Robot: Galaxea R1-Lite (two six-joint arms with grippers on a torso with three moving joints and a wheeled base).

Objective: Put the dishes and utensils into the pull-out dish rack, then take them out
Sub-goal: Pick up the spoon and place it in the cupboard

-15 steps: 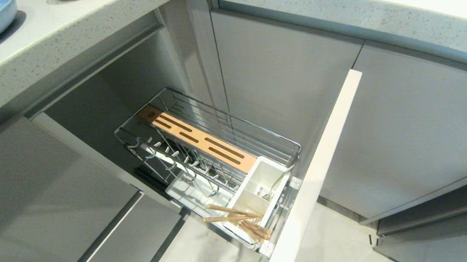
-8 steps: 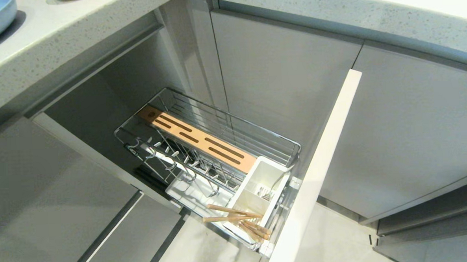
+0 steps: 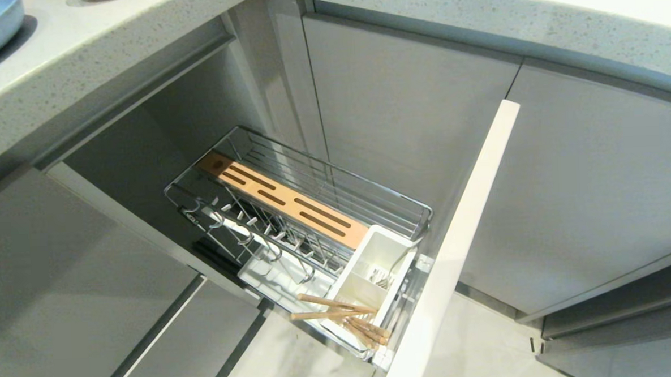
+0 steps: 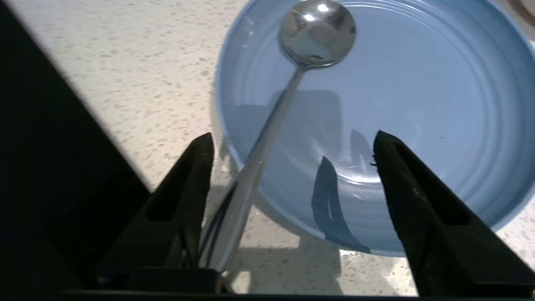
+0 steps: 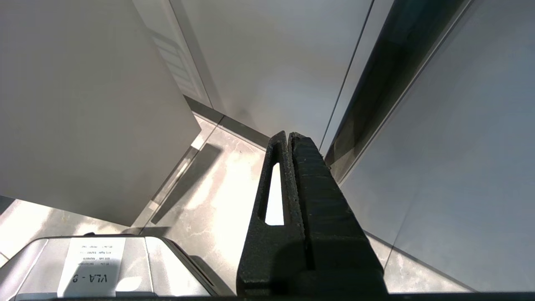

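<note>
Left wrist view: the left gripper (image 4: 292, 140) hovers over a pale blue round ceramic plate (image 4: 418, 104) on a speckled white counter (image 4: 125, 62), its black fingers spread wide and gripping nothing. A slim silver metal spoon (image 4: 271, 125) lies with its bowl inside the plate; its long handle runs back over the rim beside one finger, its end hidden. In the head view, light-brown wooden chopsticks (image 3: 341, 318) lean out of the chrome wire pull-out rack (image 3: 313, 206). The parked right gripper (image 5: 289, 136) is fully closed.
</note>
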